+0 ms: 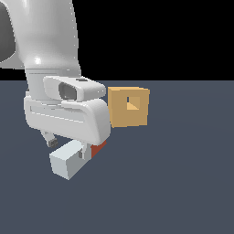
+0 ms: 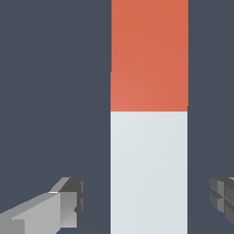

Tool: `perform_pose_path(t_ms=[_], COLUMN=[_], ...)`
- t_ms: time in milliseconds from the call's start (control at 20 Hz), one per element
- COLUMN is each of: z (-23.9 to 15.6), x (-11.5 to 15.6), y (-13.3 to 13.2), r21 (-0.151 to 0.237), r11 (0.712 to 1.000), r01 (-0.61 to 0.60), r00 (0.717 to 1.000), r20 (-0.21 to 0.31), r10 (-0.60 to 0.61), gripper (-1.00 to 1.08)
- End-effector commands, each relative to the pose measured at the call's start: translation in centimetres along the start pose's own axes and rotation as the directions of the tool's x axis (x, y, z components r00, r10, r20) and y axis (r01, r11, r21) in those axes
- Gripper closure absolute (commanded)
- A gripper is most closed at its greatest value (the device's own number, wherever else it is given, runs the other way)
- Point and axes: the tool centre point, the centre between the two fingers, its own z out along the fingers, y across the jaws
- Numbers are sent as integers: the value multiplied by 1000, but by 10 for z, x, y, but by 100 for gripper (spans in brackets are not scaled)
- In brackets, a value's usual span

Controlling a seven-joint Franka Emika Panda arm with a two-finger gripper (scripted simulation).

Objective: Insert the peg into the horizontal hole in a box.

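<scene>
Peg: flat on bench, between my wide-open end effector, unheld, ready for grasp. Box: farther right.

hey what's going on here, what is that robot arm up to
A simulated robot arm has its gripper lowered over the peg, which lies on the floor. The fingers straddle the peg's pale part with gaps on both sides, so nothing is grasped yet. The tan box with its hole sits beyond, untouched.

Legible text, labels, brands, numbers, signs: none. All visible surfaces in both views are plain and unmarked.
</scene>
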Motion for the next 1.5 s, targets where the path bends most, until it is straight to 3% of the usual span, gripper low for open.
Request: perform_pose_path(t_ms=[0,400,450,1050,1450], z=[12,30,30,29,21], x=[0,0,0,0,13], y=[-1,-1,-1,1,17], r21=[1,0,0,-1,-1], r11=[1000,1000,1000,1000,998], r01=[-1,-2,-2,0,56], r00=[1000,1000,1000,1000,998], r20=[0,0,0,-1,0], r10=[1,2,2,0,-56], gripper=[-92,-92,108,108,108])
